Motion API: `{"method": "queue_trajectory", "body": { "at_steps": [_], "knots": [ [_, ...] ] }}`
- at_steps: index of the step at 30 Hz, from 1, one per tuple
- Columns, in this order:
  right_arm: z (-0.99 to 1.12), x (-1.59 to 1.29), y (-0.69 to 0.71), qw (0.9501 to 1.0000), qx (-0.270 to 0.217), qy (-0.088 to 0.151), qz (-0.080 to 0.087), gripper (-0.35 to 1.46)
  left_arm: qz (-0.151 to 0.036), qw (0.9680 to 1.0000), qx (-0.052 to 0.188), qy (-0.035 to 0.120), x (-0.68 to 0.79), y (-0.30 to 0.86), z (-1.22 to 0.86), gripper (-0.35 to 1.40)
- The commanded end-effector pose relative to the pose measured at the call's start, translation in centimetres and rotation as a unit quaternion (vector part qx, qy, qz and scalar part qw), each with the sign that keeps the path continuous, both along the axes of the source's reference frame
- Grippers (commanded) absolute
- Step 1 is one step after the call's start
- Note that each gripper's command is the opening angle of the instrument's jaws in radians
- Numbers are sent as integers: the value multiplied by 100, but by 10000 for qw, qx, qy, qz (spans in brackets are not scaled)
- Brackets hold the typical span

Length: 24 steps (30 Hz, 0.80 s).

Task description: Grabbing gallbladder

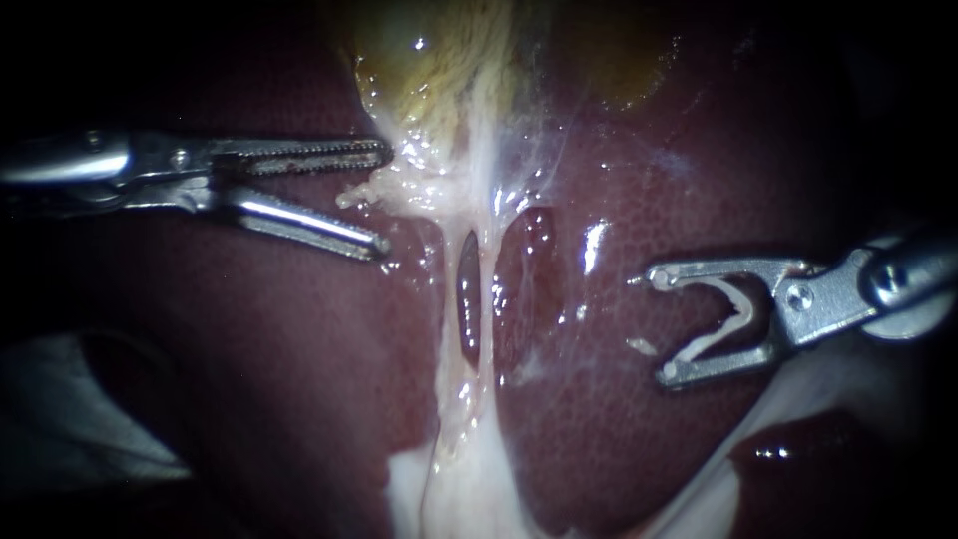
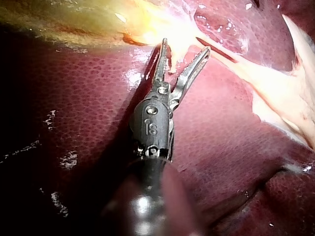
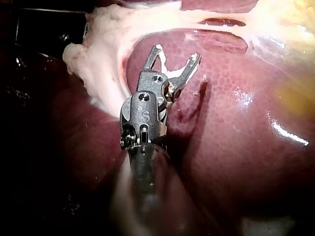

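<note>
The yellowish gallbladder (image 1: 439,60) lies at the top centre, narrowing into pale whitish tissue (image 1: 449,185) that runs down over the dark red liver (image 1: 299,359). My left instrument (image 1: 384,198) comes in from the left with toothed jaws open, their tips at the edge of that pale tissue just below the gallbladder. In the left wrist view a strip of pale tissue (image 2: 173,58) hangs between the open jaws of the left instrument (image 2: 184,46); no grip shows. My right instrument (image 1: 661,324) stands open over the liver to the right, holding an open white clip between its jaws; the right wrist view shows the right instrument (image 3: 177,53) likewise.
Two thin pale tubes (image 1: 484,289) run down from the gallbladder's neck with a dark slit between them. White fatty tissue (image 1: 459,489) spreads at the bottom centre. A pale cloth (image 1: 70,409) lies at the lower left.
</note>
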<state>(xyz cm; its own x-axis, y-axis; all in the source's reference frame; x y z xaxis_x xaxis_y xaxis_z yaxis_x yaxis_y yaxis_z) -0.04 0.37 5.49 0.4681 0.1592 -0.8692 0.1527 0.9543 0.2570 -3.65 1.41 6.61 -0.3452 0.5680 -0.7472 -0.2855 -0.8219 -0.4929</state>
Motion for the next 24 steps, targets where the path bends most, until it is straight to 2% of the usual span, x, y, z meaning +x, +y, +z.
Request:
{"method": "queue_trajectory", "body": {
  "at_steps": [1,5,13,18,22,24],
  "knots": [
    [0,0,0,10000,-1,1,-1,50,-9,10000,-5,32,1,1,2,46],
    [0,0,0,10000,-1,1,-2,50,4,10000,17,90,1,-1,9,44],
    [0,0,0,10000,-1,1,-2,50,2,9998,59,166,-6,-8,17,27],
    [0,0,0,10000,-1,1,-2,50,-6,9998,55,174,-6,-7,17,0],
    [0,0,0,10000,-1,1,-2,50,-58,9997,32,216,-5,-6,17,-35],
    [0,0,0,10000,-1,1,-2,50,-78,9997,24,232,-4,-6,16,-35]
  ]
}}
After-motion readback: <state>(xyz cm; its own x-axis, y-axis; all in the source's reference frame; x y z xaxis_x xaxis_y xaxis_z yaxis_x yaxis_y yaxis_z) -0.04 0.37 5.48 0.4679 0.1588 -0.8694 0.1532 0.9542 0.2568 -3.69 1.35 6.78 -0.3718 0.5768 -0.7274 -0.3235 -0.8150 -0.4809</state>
